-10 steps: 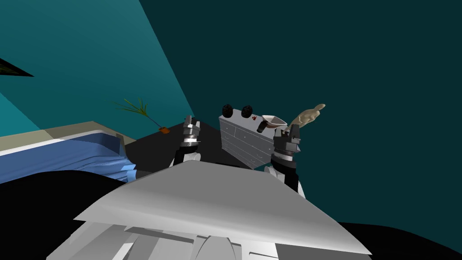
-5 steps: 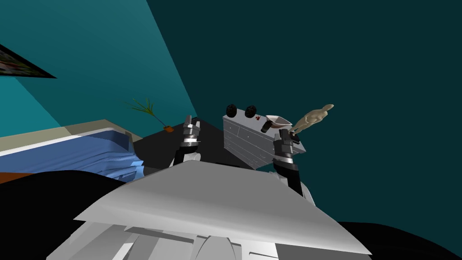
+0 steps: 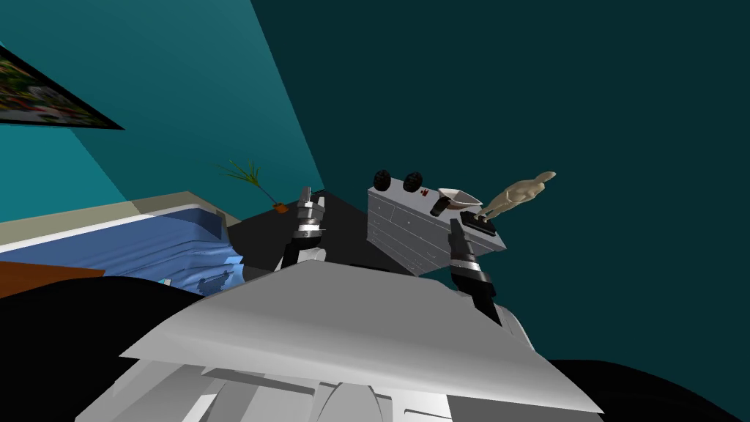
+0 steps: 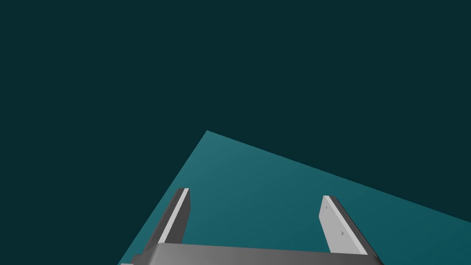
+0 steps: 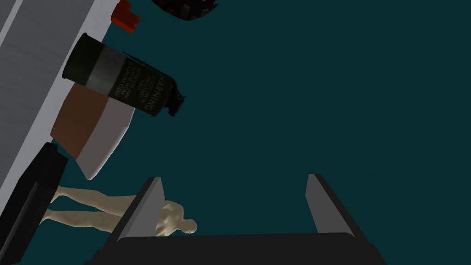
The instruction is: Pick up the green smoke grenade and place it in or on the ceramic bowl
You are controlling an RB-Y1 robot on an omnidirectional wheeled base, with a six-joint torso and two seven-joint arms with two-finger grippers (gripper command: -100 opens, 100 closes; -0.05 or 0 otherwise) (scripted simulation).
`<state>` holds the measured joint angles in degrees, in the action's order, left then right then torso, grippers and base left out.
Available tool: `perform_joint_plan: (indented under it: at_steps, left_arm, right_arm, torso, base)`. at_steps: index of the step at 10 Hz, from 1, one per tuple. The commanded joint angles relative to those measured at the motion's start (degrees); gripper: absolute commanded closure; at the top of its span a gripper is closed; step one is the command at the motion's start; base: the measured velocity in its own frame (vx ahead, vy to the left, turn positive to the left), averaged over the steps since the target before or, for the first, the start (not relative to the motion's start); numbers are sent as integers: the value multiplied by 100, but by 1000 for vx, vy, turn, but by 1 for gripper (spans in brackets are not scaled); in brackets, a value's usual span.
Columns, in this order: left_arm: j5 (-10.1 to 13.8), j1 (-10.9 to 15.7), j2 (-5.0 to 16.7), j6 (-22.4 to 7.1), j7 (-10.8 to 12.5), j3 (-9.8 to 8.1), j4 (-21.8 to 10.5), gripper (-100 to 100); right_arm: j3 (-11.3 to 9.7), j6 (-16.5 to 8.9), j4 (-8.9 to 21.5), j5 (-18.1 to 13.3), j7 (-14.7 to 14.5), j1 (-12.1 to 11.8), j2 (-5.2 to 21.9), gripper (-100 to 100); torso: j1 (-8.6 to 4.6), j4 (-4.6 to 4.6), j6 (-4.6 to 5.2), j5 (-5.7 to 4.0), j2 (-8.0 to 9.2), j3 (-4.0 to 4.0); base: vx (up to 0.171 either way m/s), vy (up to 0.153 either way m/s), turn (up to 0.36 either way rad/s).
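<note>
The dark green smoke grenade (image 5: 119,82) stands on the white dresser top (image 5: 32,69), with its cap end up. A bowl (image 5: 92,133) with a brown lower part and a white rim sits right beside it. In the head view the grenade (image 3: 437,207) and the bowl (image 3: 460,198) are near the dresser's right end. My right gripper (image 5: 233,177) is open and holds nothing, some way short of the grenade, at the dresser's near edge (image 3: 455,233). My left gripper (image 4: 255,193) is open and raised to the left of the dresser (image 3: 307,198).
A beige figure statue (image 3: 520,194) on a black base (image 3: 477,222) stands at the dresser's right end, close by my right fingers (image 5: 142,211). Two black round objects (image 3: 382,179) and a small red item (image 5: 125,16) lie further along. A blue bed (image 3: 146,242) is left.
My view has swung left, so the dresser sits further right in the picture. My right wrist has rolled and the hand has dropped toward the dresser's near edge. The left arm holds still.
</note>
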<state>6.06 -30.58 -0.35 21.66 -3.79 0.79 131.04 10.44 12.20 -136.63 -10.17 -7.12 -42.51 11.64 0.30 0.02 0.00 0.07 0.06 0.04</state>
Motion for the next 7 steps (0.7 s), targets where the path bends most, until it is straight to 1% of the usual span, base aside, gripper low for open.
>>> perform_joint_plan:
  at_steps: [1,5,7]
  left_arm:
    - [0,0,0,0,0,0,0,0]
    - [0,0,0,0,0,0,0,0]
    - [0,-1,0,0,0,0,0,0]
  right_arm:
    - [144,-225,37,-243,-105,-185,76,-100]
    - [531,-811,97,-859,-334,-540,255,-100]
    - [726,-1080,128,-1174,-447,-695,309,-100]
  torso:
    - [0,0,0,0,0,0]
    - [-2,-3,-1,0,-15,-9]
    - [-8,-5,0,-1,-22,-13]
  base:
    - [1,93,68]
    - [27,81,75]
    - [69,68,76]
